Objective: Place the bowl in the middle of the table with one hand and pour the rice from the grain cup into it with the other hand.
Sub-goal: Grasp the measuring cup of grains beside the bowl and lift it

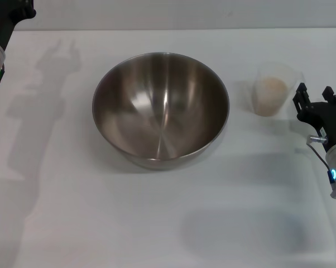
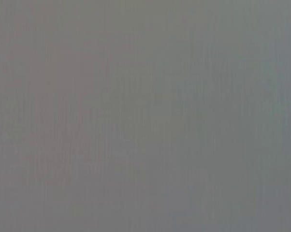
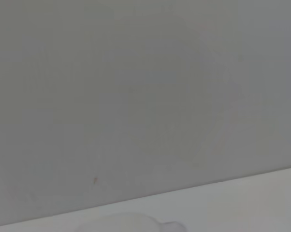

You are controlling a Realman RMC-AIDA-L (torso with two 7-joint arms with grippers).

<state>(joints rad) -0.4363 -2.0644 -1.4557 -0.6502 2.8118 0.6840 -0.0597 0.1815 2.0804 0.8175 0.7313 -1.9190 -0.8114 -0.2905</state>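
Observation:
The stainless-steel bowl (image 1: 161, 109) stands upright and empty in the middle of the white table (image 1: 101, 223). The clear grain cup (image 1: 286, 75) stands to its right near the far edge, holding a heap of pale rice (image 1: 270, 90). My right gripper (image 1: 316, 103) is just right of the cup, a little nearer to me, open, and apart from it. My left gripper (image 1: 14, 12) is raised at the far left corner, well away from the bowl and partly cut off by the frame. The left wrist view shows only plain grey.
The right wrist view shows a grey wall above a strip of the table (image 3: 252, 193). Shadows of the arms lie on the table left of the bowl and at the front right.

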